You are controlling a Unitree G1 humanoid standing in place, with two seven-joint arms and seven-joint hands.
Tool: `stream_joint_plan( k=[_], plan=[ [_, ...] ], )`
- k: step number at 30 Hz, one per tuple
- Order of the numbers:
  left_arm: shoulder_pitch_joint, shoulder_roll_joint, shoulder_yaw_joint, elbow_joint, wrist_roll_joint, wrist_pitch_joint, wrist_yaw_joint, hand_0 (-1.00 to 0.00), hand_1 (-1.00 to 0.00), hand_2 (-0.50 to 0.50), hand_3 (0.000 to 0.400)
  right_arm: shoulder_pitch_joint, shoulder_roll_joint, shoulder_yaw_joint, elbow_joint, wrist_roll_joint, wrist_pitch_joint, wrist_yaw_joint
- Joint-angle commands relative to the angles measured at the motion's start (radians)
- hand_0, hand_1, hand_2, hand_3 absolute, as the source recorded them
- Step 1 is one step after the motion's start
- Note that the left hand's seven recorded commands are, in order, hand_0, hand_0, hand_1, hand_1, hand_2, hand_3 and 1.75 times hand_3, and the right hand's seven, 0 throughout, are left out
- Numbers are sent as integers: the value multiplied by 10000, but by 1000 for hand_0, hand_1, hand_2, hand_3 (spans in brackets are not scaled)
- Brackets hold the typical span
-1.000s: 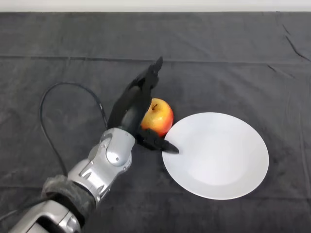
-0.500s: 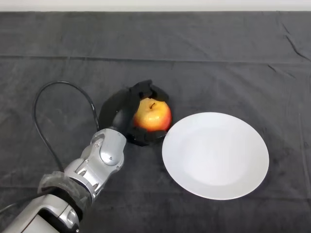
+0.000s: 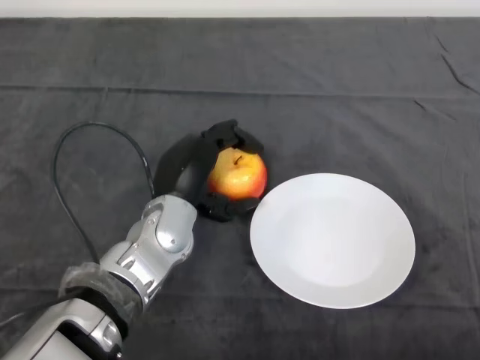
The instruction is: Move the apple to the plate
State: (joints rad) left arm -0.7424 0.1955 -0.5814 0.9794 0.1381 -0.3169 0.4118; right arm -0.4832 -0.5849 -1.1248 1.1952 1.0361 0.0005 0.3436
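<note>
A red and yellow apple [image 3: 238, 175] sits just left of a round white plate [image 3: 332, 238] on the dark cloth. My left hand [image 3: 187, 166] is shut on the apple: its fingers [image 3: 232, 136] curl over the top and far side, and the thumb [image 3: 229, 208] wraps under the near side. The apple's left side is hidden by the hand. The apple is close to the plate's left rim, outside it.
The silver-grey forearm [image 3: 154, 251] comes in from the lower left. A fold in the dark cloth [image 3: 337, 96] runs across the far part of the table.
The fingers, straight and spread beside the apple a second ago, have curled round it. Since half a second ago the hand and apple have shifted slightly up and away.
</note>
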Motion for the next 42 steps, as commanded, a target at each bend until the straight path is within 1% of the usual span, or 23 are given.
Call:
stream_joint_plan(
  k=[1, 6, 12, 17, 20, 24, 30, 42],
  plan=[
    [-610, 338, 68, -561, -78, 208, -75, -1000, -1000, 0, 400, -139, 83, -63, -232, 134, -123, 0],
    [-306, 718, 240, -2257, -44, 837, -156, -1000, -1000, 0, 400, -139, 86, -61, -235, 133, -124, 0],
    [440, 1054, 302, -4737, 235, 1622, -28, -1000, -1000, 0, 400, -135, 96, -55, -255, 128, -124, -6],
    [1166, 1169, 125, -6600, 614, 2201, 82, -1000, -1000, 0, 400, -128, 108, -48, -280, 122, -123, -17],
    [1438, 1152, -55, -7252, 817, 2408, 95, -1000, -1000, 0, 400, -124, 115, -43, -295, 119, -122, -24],
    [1608, 1056, -363, -7530, 1026, 2470, 94, -1000, -1000, 0, 400, -119, 122, -37, -313, 115, -121, -32],
    [1585, 798, -949, -7311, 1208, 2507, 54, -1000, -1000, 0, 400, -113, 130, -32, -332, 110, -120, -43],
    [1314, 412, -2275, -6697, 1155, 2691, -59, -1000, -1000, 0, 400, -110, 134, -30, -344, 110, -117, -53]
  ],
)
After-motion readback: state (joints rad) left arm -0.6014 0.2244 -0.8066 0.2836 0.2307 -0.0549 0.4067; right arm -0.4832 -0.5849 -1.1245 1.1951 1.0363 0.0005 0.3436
